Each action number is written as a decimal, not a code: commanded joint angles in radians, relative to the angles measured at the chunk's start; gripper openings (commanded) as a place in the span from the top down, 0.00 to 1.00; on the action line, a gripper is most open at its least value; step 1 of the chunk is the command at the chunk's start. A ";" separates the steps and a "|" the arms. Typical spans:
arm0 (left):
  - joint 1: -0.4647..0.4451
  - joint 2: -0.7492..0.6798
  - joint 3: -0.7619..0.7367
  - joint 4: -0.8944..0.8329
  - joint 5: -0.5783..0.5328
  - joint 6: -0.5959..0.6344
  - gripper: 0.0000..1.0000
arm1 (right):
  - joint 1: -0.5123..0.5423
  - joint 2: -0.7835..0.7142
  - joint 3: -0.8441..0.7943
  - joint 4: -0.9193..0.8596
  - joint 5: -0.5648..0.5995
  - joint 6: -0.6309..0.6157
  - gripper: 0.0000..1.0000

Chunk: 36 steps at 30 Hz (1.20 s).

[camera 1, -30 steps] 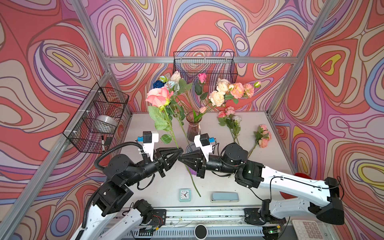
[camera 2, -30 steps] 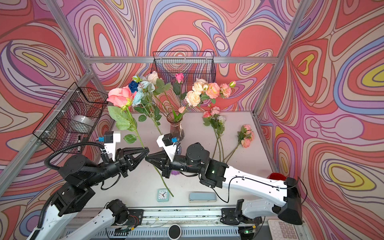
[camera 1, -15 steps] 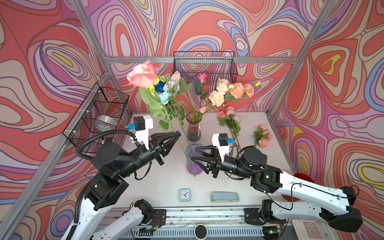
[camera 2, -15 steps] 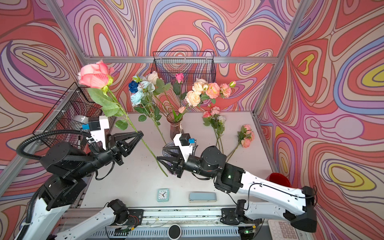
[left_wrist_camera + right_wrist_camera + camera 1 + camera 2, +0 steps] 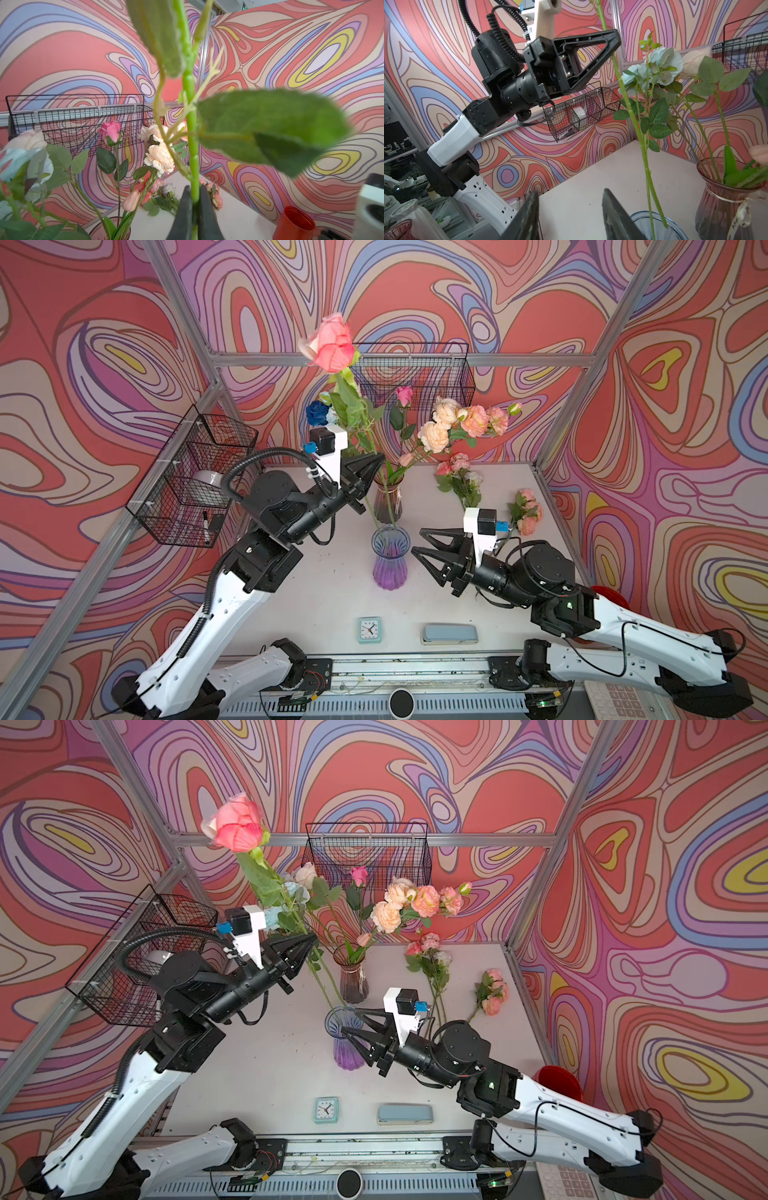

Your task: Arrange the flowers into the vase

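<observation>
Left gripper (image 5: 377, 459) clenches the pink rose (image 5: 332, 344) mid-stem to guide its foot into the blue-purple vase (image 5: 390, 568); right gripper (image 5: 417, 542) stands released, empty.

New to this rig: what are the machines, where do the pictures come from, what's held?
Two robot arms at a table, each ending in a two-fingered gripper. Two pictures look down from overhead; two come from wrist cameras. The left gripper is shut on the stem of a pink rose, its lower end just above the mouth of the blue-purple vase. The right gripper is open, empty, beside it. A darker vase holds other flowers; loose flowers, a clock and a grey case lie on the table.
</observation>
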 commanded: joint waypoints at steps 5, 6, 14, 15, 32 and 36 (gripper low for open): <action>-0.008 0.003 -0.200 0.125 -0.056 -0.019 1.00 | 0.004 -0.056 -0.035 -0.030 0.053 -0.005 0.49; -0.008 -0.006 -0.233 0.129 -0.062 -0.036 1.00 | 0.004 -0.059 -0.042 -0.030 0.061 -0.006 0.49; -0.009 -0.032 -0.310 0.009 -0.092 -0.117 0.72 | 0.004 -0.041 -0.054 -0.034 0.098 -0.004 0.48; -0.011 -0.032 -0.300 -0.014 -0.104 -0.122 0.61 | 0.004 -0.040 -0.054 -0.033 0.104 -0.001 0.47; -0.023 -0.303 -0.265 -0.085 -0.012 -0.322 0.07 | 0.004 -0.008 -0.125 -0.108 0.380 0.154 0.44; -0.023 -0.416 -0.377 -0.076 -0.017 -0.385 0.01 | -0.010 0.032 -0.126 -0.263 0.563 0.289 0.45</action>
